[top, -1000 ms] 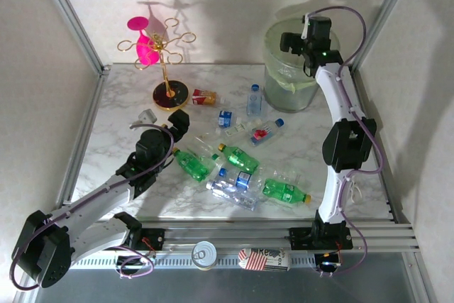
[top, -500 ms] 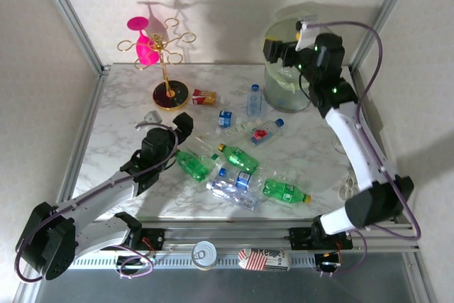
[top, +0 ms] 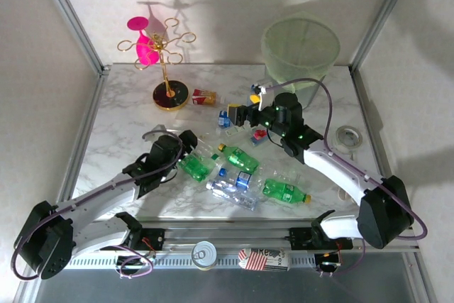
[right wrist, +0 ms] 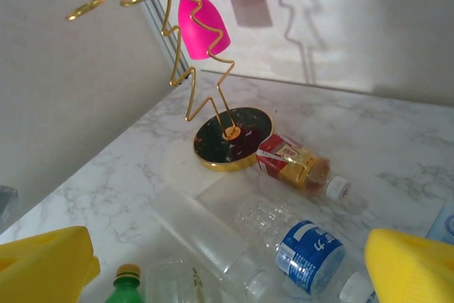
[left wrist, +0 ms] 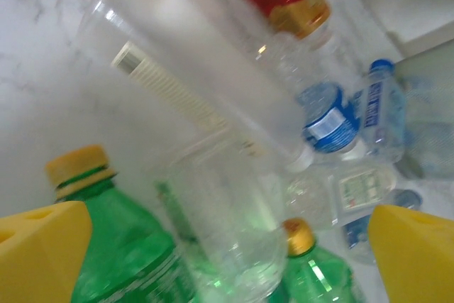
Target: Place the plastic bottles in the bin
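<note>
Lying just beneath the spread left tool (left wrist: 227, 246), green plastic bottles (left wrist: 128, 267)

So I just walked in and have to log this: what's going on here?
Two arms are clearing plastic bottles into the bin at the far right corner. Both tools are open and hold nothing: the left tool hangs low over green and clear bottles, the right tool over clear ones mid-table. About ten bottles lie on the table.
</note>
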Tool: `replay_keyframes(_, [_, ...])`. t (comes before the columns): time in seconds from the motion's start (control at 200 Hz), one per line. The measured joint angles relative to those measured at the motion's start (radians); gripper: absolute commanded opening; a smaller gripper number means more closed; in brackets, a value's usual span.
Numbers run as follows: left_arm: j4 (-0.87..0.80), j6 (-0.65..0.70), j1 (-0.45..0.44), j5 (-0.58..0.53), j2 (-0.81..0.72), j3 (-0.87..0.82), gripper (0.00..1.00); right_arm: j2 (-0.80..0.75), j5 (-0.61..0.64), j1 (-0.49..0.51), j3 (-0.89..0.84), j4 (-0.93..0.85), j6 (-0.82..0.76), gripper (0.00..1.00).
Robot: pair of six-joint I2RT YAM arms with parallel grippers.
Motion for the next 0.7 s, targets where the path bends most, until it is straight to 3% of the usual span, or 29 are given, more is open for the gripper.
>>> replay_keyframes(0.441, [0.003,-0.118,-0.05,0.018,0.229,-0.05,0.98,0.014,0.039,0.001,-0.048,0.057,0.025,0.99])
replay_keyframes(0.701, [-0.013,-0.121,-0.079,-0.047,0.273,-0.03,0.81,0.005,0.068,0.001,-0.049,0.06,0.013,0.99])
